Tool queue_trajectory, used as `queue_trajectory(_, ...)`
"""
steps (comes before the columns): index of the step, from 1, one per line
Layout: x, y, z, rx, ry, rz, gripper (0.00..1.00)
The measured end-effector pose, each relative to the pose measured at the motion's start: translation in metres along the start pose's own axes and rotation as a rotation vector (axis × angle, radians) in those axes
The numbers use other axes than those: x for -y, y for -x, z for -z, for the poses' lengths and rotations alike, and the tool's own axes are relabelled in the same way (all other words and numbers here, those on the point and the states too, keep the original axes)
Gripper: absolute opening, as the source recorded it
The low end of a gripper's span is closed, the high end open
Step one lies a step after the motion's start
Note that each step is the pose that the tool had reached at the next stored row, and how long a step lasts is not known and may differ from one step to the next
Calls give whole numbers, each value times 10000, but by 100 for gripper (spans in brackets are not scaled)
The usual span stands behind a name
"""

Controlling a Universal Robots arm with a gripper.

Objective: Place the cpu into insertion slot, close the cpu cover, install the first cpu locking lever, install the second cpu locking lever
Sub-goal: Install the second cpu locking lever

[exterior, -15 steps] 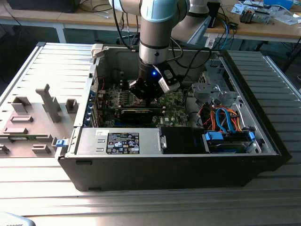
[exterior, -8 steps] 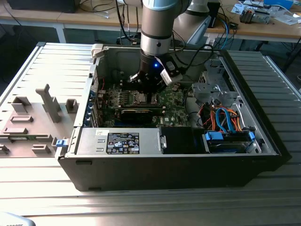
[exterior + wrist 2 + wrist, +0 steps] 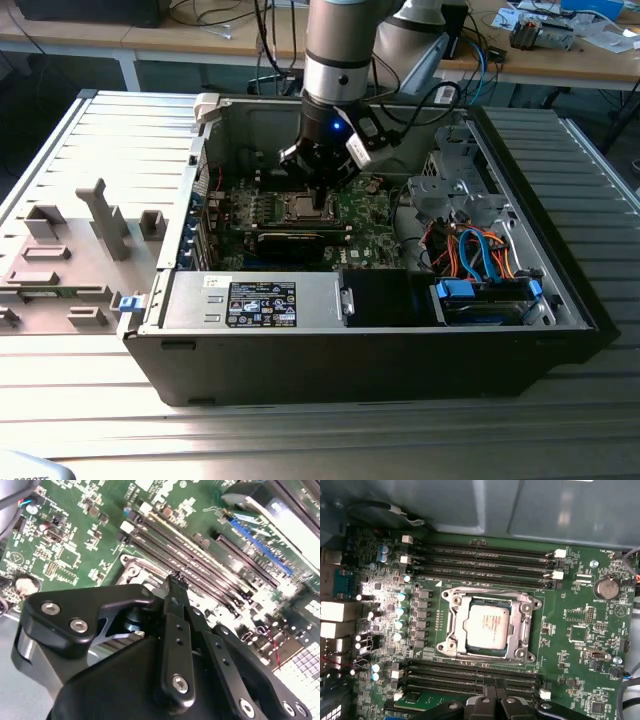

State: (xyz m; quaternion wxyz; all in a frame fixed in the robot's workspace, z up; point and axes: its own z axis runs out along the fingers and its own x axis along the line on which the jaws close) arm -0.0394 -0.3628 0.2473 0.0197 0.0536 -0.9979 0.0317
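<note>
The cpu lies flat in its insertion slot on the green motherboard, silver top up. The cpu cover, a silver frame, lies down around it, and the chip shows through its window. How the locking levers stand I cannot tell. My gripper is shut with nothing between its fingers and hangs just beside the socket, over the nearest memory slots. In the second wrist view the gripper tapers to a closed tip next to the socket's corner. In the exterior view the gripper reaches down into the open case, right above the socket.
Black memory slots run along both sides of the socket. The case walls ring the board. A black power supply sits in front, and a drive cage with blue and orange cables is on the exterior view's right. Grey fixtures stand outside on the left.
</note>
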Motion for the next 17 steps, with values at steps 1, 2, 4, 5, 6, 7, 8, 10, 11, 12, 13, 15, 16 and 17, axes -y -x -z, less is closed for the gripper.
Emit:
queue_trajectory(1, -33, 26, 3, -29, 0, 2, 11)
queue_trajectory(2, -57, 42, 5, -48, 3, 2, 11)
queue_trajectory(4, -107, 72, 9, -76, 15, 3, 11)
queue_trajectory(5, -125, 83, 11, -85, 27, 5, 11)
queue_trajectory(6, -156, 105, 13, -117, 90, 13, 11)
queue_trajectory(7, -176, 108, 14, -122, 163, 14, 11)
queue_trajectory(8, -183, 109, 15, -117, 229, 19, 11)
queue_trajectory(10, -181, 108, 44, -107, 317, 21, 11)
queue_trajectory(11, -181, 108, 50, -103, 338, 22, 11)
queue_trajectory(12, -181, 108, 50, -104, 339, 22, 11)
queue_trajectory(13, -181, 108, 50, -103, 340, 23, 11)
queue_trajectory(15, -181, 108, 51, -104, 339, 23, 11)
queue_trajectory(16, -181, 108, 51, -105, 340, 22, 11)
queue_trajectory(17, -181, 108, 51, -105, 339, 23, 11)
